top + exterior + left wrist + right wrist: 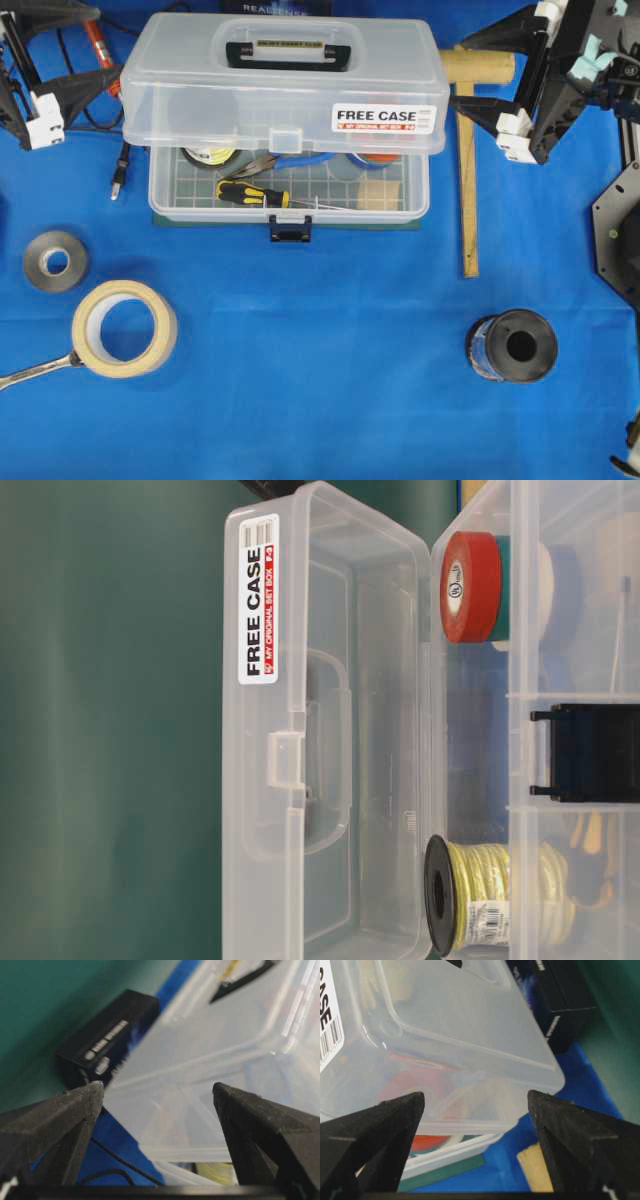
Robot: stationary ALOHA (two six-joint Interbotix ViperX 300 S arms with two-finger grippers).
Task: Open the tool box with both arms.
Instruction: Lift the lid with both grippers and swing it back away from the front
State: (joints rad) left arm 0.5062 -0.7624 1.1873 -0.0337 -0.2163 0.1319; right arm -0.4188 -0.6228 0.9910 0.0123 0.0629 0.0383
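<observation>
The clear tool box stands at the table's back middle with its lid lifted and tilted back, so the gridded floor shows. The black handle sits on the lid and the dark latch hangs free at the front. The lid also shows in the table-level view. My left gripper is open and empty beside the lid's left end, with the lid corner between its fingers. My right gripper is open and empty at the lid's right end.
A wooden mallet lies right of the box. A masking tape roll, a grey roll and a wrench lie front left, and a black spool front right. A screwdriver, red tape and a wire spool lie inside the box.
</observation>
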